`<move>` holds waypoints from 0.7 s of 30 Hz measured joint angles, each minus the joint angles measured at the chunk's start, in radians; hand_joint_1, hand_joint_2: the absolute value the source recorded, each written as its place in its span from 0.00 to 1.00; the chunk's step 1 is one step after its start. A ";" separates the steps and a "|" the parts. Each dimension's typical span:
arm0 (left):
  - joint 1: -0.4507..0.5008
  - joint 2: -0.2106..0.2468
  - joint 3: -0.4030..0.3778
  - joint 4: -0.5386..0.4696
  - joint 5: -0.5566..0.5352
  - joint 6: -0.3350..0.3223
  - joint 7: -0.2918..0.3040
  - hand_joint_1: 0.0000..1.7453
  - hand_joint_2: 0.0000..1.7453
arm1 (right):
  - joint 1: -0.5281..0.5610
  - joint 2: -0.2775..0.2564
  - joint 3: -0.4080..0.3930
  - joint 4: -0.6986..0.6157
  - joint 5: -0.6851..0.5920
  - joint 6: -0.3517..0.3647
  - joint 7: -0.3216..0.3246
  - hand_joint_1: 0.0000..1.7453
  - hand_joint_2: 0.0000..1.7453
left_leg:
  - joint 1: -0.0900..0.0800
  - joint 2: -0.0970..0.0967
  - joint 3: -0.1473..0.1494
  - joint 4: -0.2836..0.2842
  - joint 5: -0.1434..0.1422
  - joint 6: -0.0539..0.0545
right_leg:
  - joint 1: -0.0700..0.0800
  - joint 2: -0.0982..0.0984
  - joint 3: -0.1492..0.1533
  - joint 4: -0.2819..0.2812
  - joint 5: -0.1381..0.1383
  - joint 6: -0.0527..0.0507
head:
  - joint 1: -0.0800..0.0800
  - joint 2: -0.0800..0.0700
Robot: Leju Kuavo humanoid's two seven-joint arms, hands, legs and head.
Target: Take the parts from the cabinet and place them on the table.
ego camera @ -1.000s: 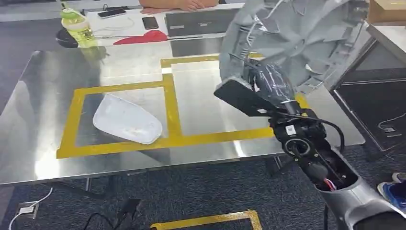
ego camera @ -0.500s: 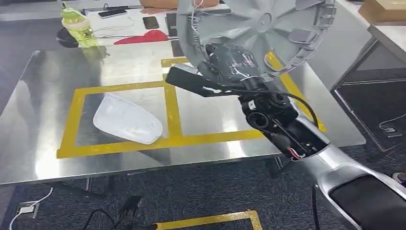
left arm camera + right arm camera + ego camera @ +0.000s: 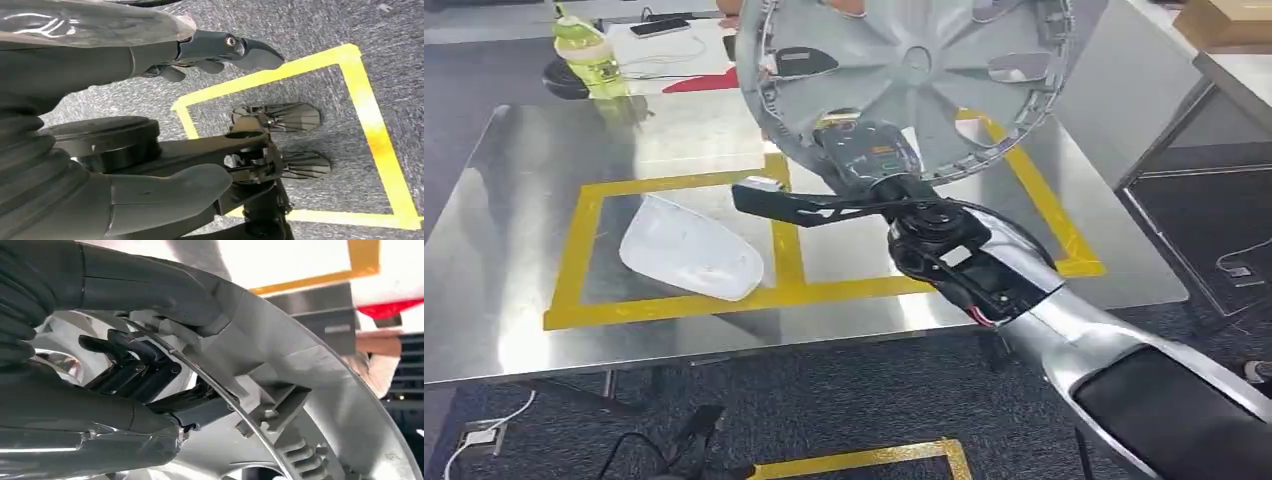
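**Steel table on grey carpet, yellow tape on both**

A polished steel table [image 3: 514,310] carries yellow tape [image 3: 776,215] marking two squares. Dark grey carpet [image 3: 824,400] lies beneath, with more yellow floor tape [image 3: 864,459] and a loose white cable [image 3: 484,430]. At the far side stand a green bottle [image 3: 584,50], two phones [image 3: 737,46], a red object [image 3: 724,78] and a person's forearm [image 3: 377,342]. A light-topped table [image 3: 1204,220] stands right.

Right hand [image 3: 864,160] raised on an outstretched arm, fingers clamped; left hand [image 3: 150,45] hangs loosely, holding nothing.
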 joint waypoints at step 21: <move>-0.002 0.000 -0.007 0.000 0.000 -0.002 0.002 0.00 1.00 | -0.028 0.030 0.140 0.177 0.145 0.087 0.009 1.00 1.00 | 0.000 0.001 0.001 0.000 0.000 0.000 | 0.000 0.001 0.000 0.000 0.000 0.000 | 0.000 0.000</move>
